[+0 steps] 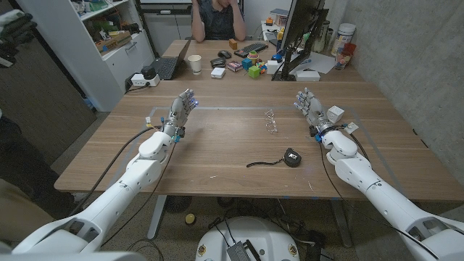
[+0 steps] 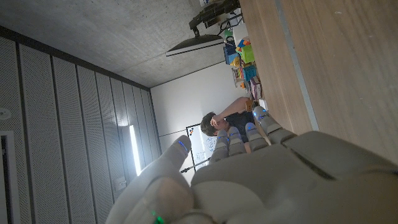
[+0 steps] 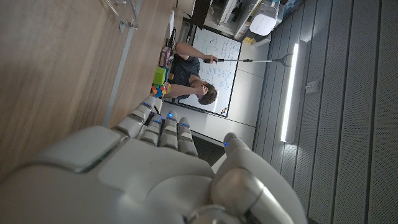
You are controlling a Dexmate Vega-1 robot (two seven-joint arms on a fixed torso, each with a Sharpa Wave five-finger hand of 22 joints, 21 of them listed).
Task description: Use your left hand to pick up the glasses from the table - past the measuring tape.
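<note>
Wooden table (image 1: 217,145) | cluttered desk (image 1: 239,54) behind, seated person (image 1: 217,18) | shelving (image 1: 116,36), probably office

The glasses (image 1: 271,121) are too small to tell folded from open; in the right wrist view the edge crops them.

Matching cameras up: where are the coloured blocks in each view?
Head view: coloured blocks on the far desk, beside the monitor.
Left wrist view: blocks next to the monitor.
Right wrist view: blocks beside the person.
Shared landmark: that seated person.
</note>
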